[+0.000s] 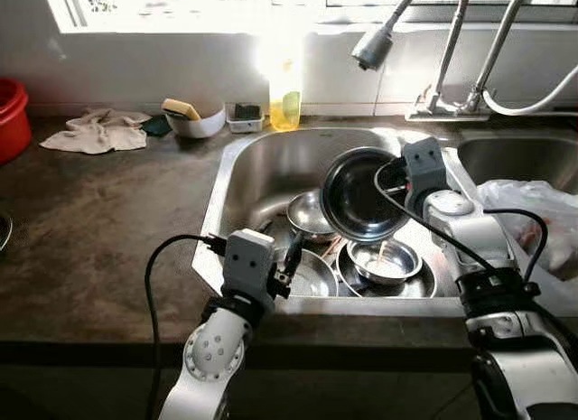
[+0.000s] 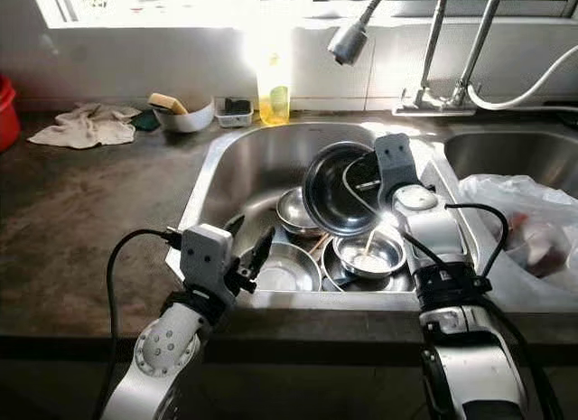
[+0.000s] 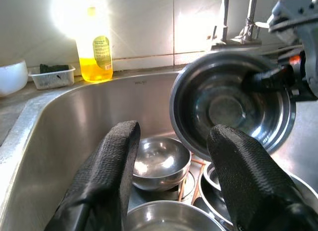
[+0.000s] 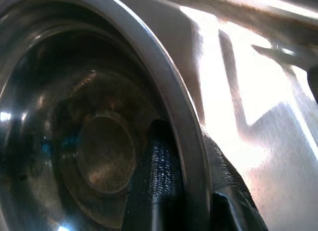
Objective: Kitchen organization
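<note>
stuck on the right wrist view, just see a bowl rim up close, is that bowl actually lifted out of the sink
Observer: Yes. The right gripper holds the steel bowl by its rim, tilted on edge above the other bowls in the sink.
Operator: where's the left arm
Observer: The left gripper hangs open over the sink's near edge, holding nothing.
Operator: what's under the bowl
Observer: A small bowl toward the back and two wider ones, and, at the front.
Operator: anything on the counter to the left
Observer: A crumpled cloth and a white dish with a sponge by the wall.
</note>
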